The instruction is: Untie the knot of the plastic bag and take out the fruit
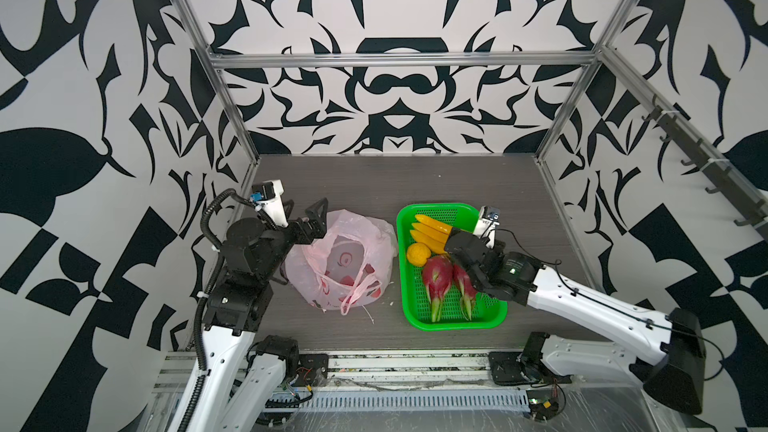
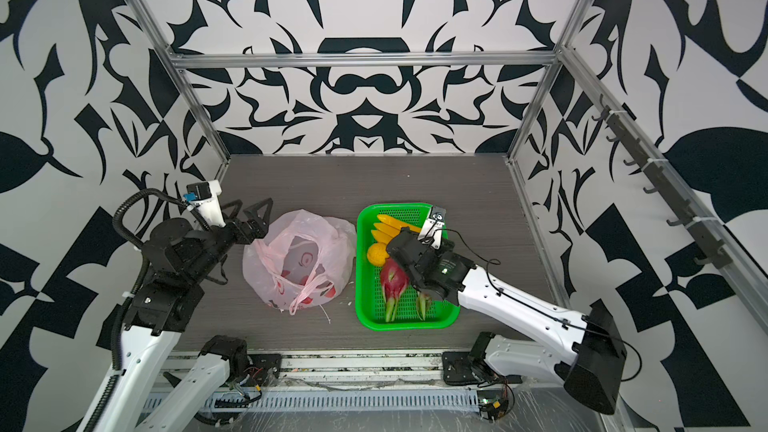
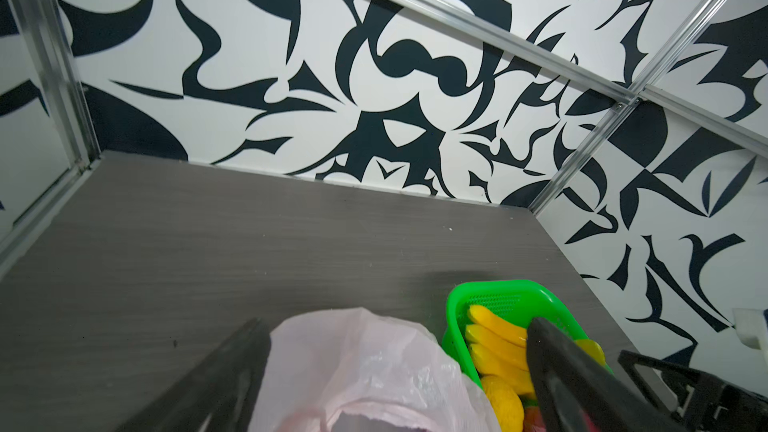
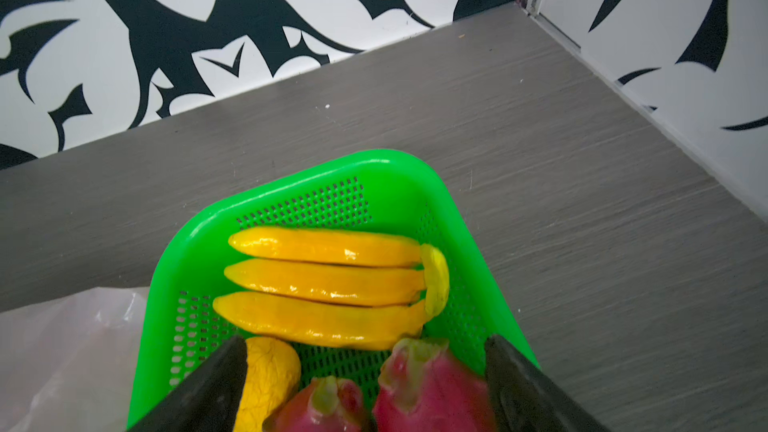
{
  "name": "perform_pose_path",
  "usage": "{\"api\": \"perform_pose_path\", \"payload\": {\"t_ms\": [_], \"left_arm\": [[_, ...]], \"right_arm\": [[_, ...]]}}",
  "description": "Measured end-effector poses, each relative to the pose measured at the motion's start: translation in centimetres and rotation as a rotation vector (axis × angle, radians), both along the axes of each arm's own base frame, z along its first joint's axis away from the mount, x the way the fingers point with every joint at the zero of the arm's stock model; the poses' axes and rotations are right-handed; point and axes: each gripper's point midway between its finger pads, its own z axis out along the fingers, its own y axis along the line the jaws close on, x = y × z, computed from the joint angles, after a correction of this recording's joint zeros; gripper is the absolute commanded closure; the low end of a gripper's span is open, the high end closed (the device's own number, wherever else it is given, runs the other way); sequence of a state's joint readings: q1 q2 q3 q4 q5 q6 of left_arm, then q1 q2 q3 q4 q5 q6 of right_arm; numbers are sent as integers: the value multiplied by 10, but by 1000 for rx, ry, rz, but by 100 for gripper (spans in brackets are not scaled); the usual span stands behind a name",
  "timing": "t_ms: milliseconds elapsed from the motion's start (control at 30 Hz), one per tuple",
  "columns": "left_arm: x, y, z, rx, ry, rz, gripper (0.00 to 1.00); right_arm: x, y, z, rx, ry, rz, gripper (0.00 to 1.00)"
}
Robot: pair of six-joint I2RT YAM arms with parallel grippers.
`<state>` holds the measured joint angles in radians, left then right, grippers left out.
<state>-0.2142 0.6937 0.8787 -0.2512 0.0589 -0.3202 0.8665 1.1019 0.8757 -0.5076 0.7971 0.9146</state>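
Note:
The pale pink plastic bag (image 1: pixel 374 238) (image 2: pixel 332 234) (image 3: pixel 365 351) lies open-mouthed on the table, its handle loops (image 1: pixel 355 292) loose toward the front. No knot is in view. All the fruit I see lies in a green basket (image 1: pixel 457 324) (image 4: pixel 291 184): bananas (image 1: pixel 430 230) (image 4: pixel 324 280), an orange citrus (image 1: pixel 418 253) (image 4: pixel 266 376) and two dragon fruits (image 1: pixel 436 280) (image 4: pixel 432 388). My left gripper (image 1: pixel 305 209) (image 3: pixel 395 334) hangs open over the bag's far left edge, holding nothing. My right gripper (image 1: pixel 459 249) (image 4: pixel 365 344) is open above the dragon fruits' stem ends, with nothing gripped.
The grey table (image 1: pixel 374 180) is walled by patterned panels and aluminium posts on three sides. The basket sits just right of the bag. A rail of hooks (image 1: pixel 685 147) runs along the right wall. A cable tray (image 1: pixel 415 401) and the arm bases line the front edge.

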Motion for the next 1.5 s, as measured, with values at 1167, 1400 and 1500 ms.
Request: {"api": "perform_pose_path", "payload": {"t_ms": [1167,1400,1500], "left_arm": [[145,120,-184,82,377,304,1],[143,125,-194,150,319,316,1],[137,125,-206,169,314,312,1]], "right_arm": [[88,-187,-91,-143,184,-119,4],[96,-188,-101,-193,139,-86,4],[95,-187,-113,-200,143,-77,4]]}}
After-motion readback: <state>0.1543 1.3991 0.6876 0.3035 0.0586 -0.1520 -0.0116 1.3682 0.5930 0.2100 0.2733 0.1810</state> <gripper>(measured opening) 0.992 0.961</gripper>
